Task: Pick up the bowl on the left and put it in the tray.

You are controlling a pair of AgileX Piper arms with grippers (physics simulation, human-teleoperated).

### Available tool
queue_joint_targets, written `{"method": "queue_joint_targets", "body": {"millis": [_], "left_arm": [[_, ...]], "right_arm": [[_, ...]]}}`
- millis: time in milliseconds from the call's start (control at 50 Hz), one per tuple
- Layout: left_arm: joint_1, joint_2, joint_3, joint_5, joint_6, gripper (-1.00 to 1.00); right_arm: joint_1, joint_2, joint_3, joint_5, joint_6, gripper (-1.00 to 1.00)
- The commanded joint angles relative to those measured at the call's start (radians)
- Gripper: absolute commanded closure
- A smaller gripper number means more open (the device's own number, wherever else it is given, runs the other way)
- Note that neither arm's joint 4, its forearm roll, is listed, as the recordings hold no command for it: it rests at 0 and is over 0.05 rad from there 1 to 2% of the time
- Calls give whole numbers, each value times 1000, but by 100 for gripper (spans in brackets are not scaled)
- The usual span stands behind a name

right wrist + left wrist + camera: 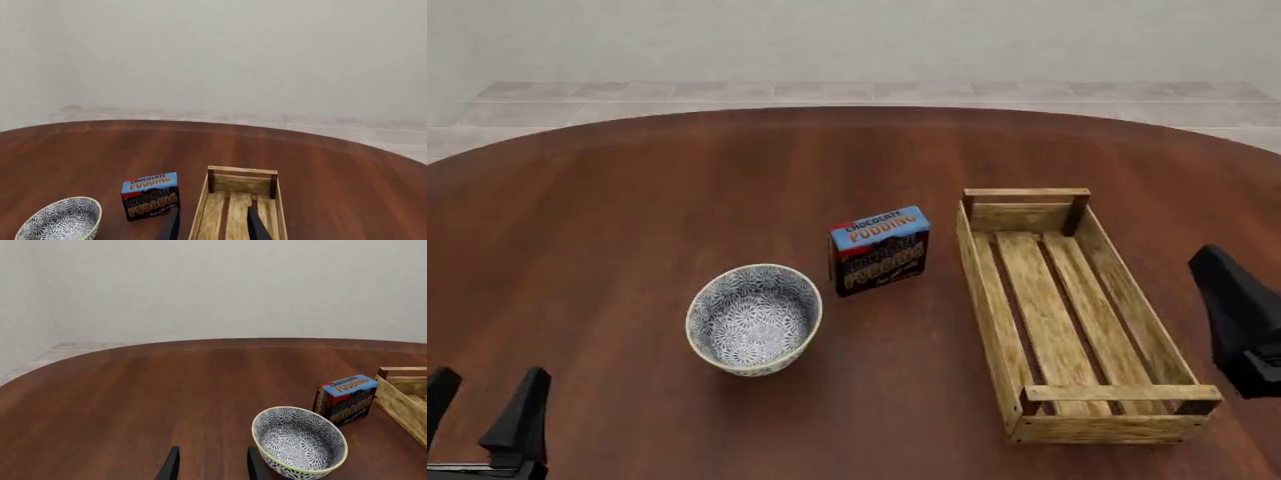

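The blue-and-white patterned bowl point(754, 318) stands upright on the table, left of centre, and nothing touches it. It also shows in the left wrist view as the bowl point(299, 442) and in the right wrist view as the bowl point(61, 220). The long wooden slat tray point(1068, 310) lies to its right and has nothing in it. My left gripper point(481, 408) is open at the near left edge, well short of the bowl. Its fingers point(171, 467) are spread with nothing between them. My right gripper point(1238, 318) hovers beside the tray's right side and is open, its fingers point(255, 226) standing clear of the tray point(237, 207).
A blue-topped chocolate pudding box point(881, 250) stands upright between the bowl and the tray, just behind the bowl. The round brown table point(627, 200) runs wide to the left and far side. Beyond its far edge lie pale floor tiles and a wall.
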Motion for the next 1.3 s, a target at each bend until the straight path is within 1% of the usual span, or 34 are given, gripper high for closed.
{"method": "queue_joint_targets", "body": {"millis": [20, 60, 100, 140, 180, 200, 220, 240, 260, 280, 300, 320, 340, 360, 400, 420, 460, 520, 580, 600, 640, 660, 720, 760, 840, 880, 960, 980, 1020, 1080, 1120, 1240, 1300], "left_arm": [[0, 0, 0, 0, 0, -100], [0, 0, 0, 0, 0, -100], [0, 0, 0, 0, 0, -100], [0, 0, 0, 0, 0, -100], [0, 0, 0, 0, 0, -100], [0, 0, 0, 0, 0, -100], [0, 0, 0, 0, 0, -100], [0, 0, 0, 0, 0, -100], [0, 0, 0, 0, 0, -100], [0, 0, 0, 0, 0, -100], [0, 0, 0, 0, 0, -100], [0, 0, 0, 0, 0, -100], [0, 0, 0, 0, 0, -100], [0, 0, 0, 0, 0, -100], [0, 0, 0, 0, 0, -100], [0, 0, 0, 0, 0, -100], [0, 0, 0, 0, 0, -100], [0, 0, 0, 0, 0, -100], [0, 0, 0, 0, 0, -100], [0, 0, 0, 0, 0, -100], [0, 0, 0, 0, 0, -100], [0, 0, 0, 0, 0, -100], [0, 0, 0, 0, 0, -100], [0, 0, 0, 0, 0, -100], [0, 0, 0, 0, 0, -100], [0, 0, 0, 0, 0, -100], [0, 0, 0, 0, 0, -100], [0, 0, 0, 0, 0, -100], [0, 0, 0, 0, 0, -100], [0, 0, 0, 0, 0, -100], [0, 0, 0, 0, 0, -100], [0, 0, 0, 0, 0, -100], [0, 0, 0, 0, 0, -100]], "right_arm": [[51, 107, -126, 15, -20, -100], [63, 128, -141, 16, -21, -100], [126, 185, -163, 20, -13, -100], [165, 220, -180, 21, -7, -100], [186, 248, -189, 15, -14, -100], [203, 261, -192, 13, -6, -100], [203, 261, -192, 13, -6, -100], [240, 302, -199, 2, 4, -100], [240, 302, -199, 2, 4, -100], [250, 307, -199, -3, -8, -100], [257, 324, -200, -10, -32, -100], [256, 331, -200, -15, -20, -100], [261, 341, -201, -21, -19, -100], [289, 358, -204, -22, -1, -100], [305, 383, -208, -33, 5, -100], [324, 404, -215, -37, 23, -100], [353, 425, -224, -40, 41, -100], [376, 445, -232, -45, 35, -100], [416, 490, -240, -64, 50, -100], [411, 499, -241, -73, 43, -100], [414, 503, -241, -78, 46, -100], [431, 521, -240, -91, 42, -100], [440, 532, -239, -100, 46, -100], [459, 563, -233, -130, 51, -100], [460, 611, -222, -177, 52, -100], [465, 630, -212, -203, 69, -100], [474, 664, -199, -242, 76, -100], [485, 677, -199, -251, 91, -100], [484, 687, -198, -263, 91, -100], [499, 683, -185, -281, 119, -100], [507, 687, -177, -297, 128, -100], [525, 728, -172, -338, 147, -100], [532, 737, -178, -344, 154, -100]]}}
